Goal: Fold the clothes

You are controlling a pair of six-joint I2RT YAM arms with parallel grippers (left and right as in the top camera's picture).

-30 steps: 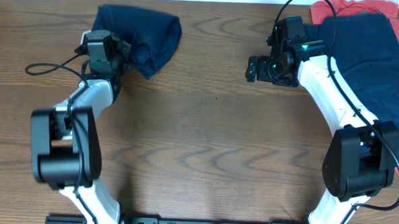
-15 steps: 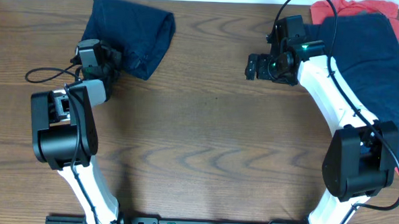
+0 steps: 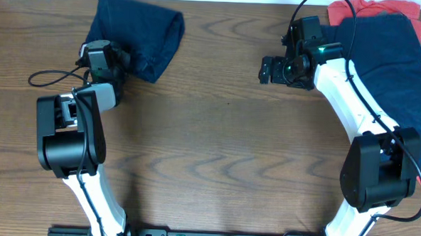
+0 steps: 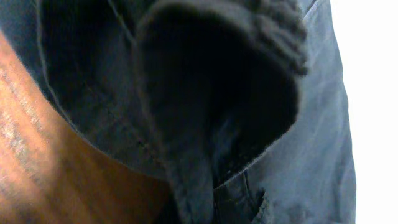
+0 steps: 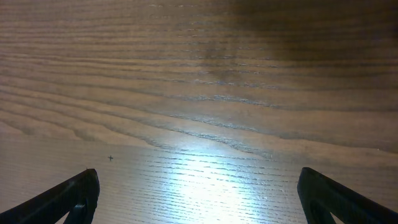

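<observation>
A folded dark navy garment (image 3: 145, 26) lies at the table's far left. My left gripper (image 3: 127, 59) is at its near edge, shut on the fabric. In the left wrist view the navy garment (image 4: 217, 93) fills most of the frame and hides the fingers. More clothes are piled at the far right: a large navy garment (image 3: 391, 58) on top of a coral-red garment (image 3: 375, 7). My right gripper (image 3: 264, 70) is open and empty over bare wood, left of that pile; its two fingers (image 5: 198, 183) are spread wide over the table.
The wooden table (image 3: 216, 147) spans the view, with its far edge just behind both garments. A black cable (image 3: 45, 74) lies left of the left arm. The right arm lies across the pile's left side.
The left gripper dragged the folded navy garment a little to the left and farther back, then shifted slightly. The right arm has not moved.
</observation>
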